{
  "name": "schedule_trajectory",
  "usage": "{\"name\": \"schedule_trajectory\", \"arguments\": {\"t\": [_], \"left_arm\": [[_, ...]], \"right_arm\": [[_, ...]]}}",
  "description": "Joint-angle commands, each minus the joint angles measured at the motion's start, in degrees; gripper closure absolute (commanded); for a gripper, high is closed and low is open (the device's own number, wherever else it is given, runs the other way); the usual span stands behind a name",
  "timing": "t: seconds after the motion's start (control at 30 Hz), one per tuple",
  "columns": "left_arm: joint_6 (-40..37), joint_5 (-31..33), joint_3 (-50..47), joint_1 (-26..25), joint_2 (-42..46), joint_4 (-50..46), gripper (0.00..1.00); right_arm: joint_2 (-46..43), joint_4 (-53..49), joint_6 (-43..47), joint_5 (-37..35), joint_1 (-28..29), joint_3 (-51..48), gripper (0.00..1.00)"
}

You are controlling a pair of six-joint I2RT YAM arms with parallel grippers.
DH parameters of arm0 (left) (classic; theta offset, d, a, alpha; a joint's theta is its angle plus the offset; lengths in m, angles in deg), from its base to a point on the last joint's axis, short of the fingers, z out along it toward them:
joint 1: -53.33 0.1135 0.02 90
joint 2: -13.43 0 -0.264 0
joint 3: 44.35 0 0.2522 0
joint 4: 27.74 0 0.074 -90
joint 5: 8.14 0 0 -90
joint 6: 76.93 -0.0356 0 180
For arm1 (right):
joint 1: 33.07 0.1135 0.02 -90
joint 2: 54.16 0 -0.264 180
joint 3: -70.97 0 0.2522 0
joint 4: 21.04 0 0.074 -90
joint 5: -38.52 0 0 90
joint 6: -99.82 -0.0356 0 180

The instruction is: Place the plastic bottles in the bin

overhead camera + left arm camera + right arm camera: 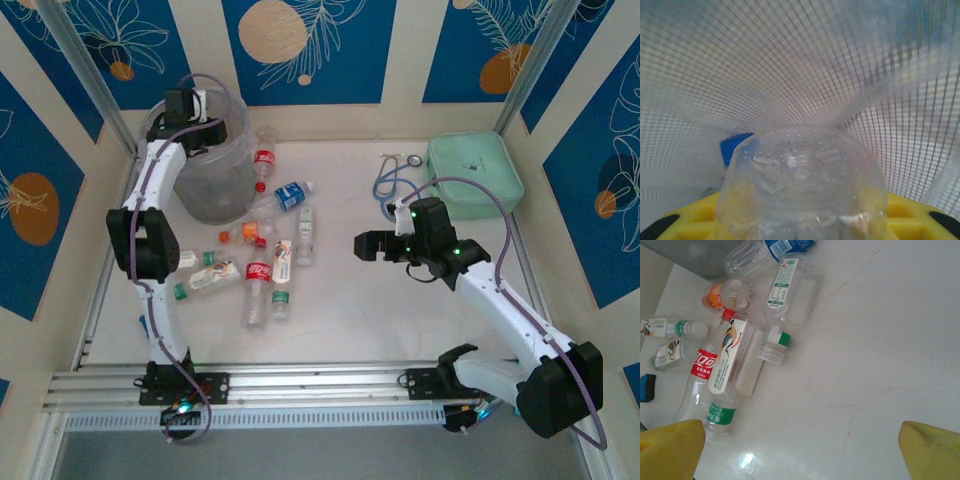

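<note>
One clear bottle (801, 172) clenched in left gripper (800, 227), seemingly inside bin (790, 65). Right gripper (801, 450) jaws released; bottles (728, 362) lie ahead.

Bin mouth: left gripper (200, 125), clamped on a clear bottle (800, 185), sits in the bin (205, 195); wall close all round
Bottle heap: loose bottles (265, 262) lie crowded just right of the bin, several touching
Middle: bare desk (360, 320) between heap and right arm; right gripper (362, 245), jaws wide, hangs above
Far right corner: mint-green case (475, 172) and looped cord (393, 178)
</note>
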Motion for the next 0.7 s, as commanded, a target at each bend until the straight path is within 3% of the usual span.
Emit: {"name": "schedule_trajectory", "arguments": {"t": [0.0, 0.1, 0.23, 0.67], "left_arm": [[-1.84, -1.05, -0.68, -0.22, 0.18, 1.31, 0.42], [-1.74, -0.97, -0.54, -0.22, 1.19, 2.05, 0.19], [-1.75, -0.96, -0.25, -0.24, 3.33, 2.59, 0.01], [-5.14, 4.67, 0.26, -0.22, 16.64, 0.48, 0.0]], "right_arm": [[0.06, -1.81, -1.32, 0.52, -0.71, 0.93, 0.0], [0.23, -2.6, -1.8, 0.84, -1.66, 0.84, 0.01], [0.75, -2.71, -2.5, 2.0, -2.81, 0.69, 0.01], [2.76, -4.49, -1.83, 6.71, -4.97, 2.2, 0.01]]}}
